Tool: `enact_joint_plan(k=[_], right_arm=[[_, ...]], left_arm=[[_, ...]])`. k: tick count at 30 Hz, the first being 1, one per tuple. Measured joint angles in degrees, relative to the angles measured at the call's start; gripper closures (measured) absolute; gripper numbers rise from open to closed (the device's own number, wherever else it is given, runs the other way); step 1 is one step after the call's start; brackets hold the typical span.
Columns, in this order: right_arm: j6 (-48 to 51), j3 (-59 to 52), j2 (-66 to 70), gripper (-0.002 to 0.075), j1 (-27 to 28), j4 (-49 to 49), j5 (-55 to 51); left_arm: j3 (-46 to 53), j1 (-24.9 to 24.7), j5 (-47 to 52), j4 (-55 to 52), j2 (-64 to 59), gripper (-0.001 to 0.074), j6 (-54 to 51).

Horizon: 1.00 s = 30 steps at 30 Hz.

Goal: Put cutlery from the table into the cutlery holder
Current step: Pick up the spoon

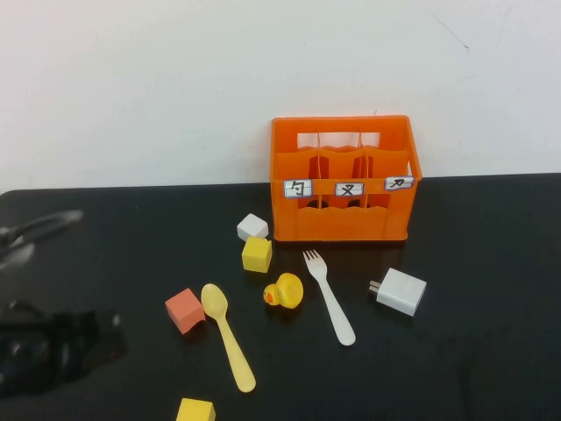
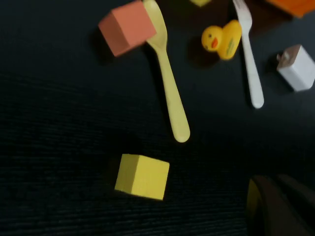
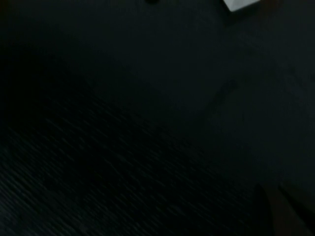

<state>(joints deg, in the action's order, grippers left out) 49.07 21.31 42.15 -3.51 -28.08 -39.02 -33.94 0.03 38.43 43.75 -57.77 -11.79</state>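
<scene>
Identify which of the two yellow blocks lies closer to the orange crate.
The yellow block beside the white block, just left of the crate; the other yellow block sits at the table's near edge.

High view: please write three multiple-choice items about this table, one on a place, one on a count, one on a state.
1. Where is the rubber duck?
A. Between the spoon and the fork
B. Inside the orange crate
C. On top of the white charger

2. How many yellow cubes are on the table?
A. One
B. Two
C. Four

3. What is the state of the fork?
A. Standing in the crate
B. Held by a gripper
C. Lying flat on the table

Answers:
1 A: the rubber duck sits between the spoon and the fork.
2 B: one yellow cube lies near the orange crate, and another lies at the near edge.
3 C: the fork lies on the table. The left gripper is over the table's left side, away from the fork, and the right gripper appears only in its wrist view.
</scene>
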Motion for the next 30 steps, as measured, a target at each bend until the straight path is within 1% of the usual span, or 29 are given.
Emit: enact_joint_plan(k=[3, 6, 8, 12, 14, 16, 21, 25, 30], right_arm=[[0.51, 0.0, 0.0, 0.0728, 0.0, -1.51, 0.0], [0.24, 0.0, 0.0, 0.0728, 0.0, -1.61, 0.0], [0.0, 0.0, 0.0, 0.0728, 0.0, -1.61, 0.0], [0.11, 0.0, 0.0, 0.0728, 0.0, -1.48, -0.14], [0.11, 0.0, 0.0, 0.0728, 0.0, -1.16, -0.47], [0.11, 0.0, 0.0, 0.0728, 0.0, -1.01, -0.9], [0.11, 0.0, 0.0, 0.0728, 0.0, -0.89, -1.26], [0.11, 0.0, 0.0, 0.0728, 0.0, -0.81, -1.16], [0.11, 0.0, 0.0, 0.0728, 0.0, -0.81, -1.06]], left_arm=[[-3.3, -1.72, 0.16, -0.32, -6.44, 0.0736, -0.66], [-5.89, -6.33, -0.37, -3.8, -11.19, 0.0736, 1.09], [-7.55, -10.86, -1.6, -8.87, -14.11, 0.0736, 5.83], [-10.99, -19.4, -4.21, -21.57, -19.67, 0.0736, 19.51], [-13.02, -22.72, -4.89, -27.17, -22.72, 0.0736, 26.07], [-14.43, -24.72, -6.37, -29.25, -25.22, 0.0737, 29.31], [-15.62, -26.12, -10.34, -27.54, -29.84, 0.0736, 31.6], [-15.83, -26.12, -12.43, -29.49, -33.03, 0.0736, 32.52], [-18.99, -26.12, -12.82, -31.53, -37.65, 0.0734, 40.04]])
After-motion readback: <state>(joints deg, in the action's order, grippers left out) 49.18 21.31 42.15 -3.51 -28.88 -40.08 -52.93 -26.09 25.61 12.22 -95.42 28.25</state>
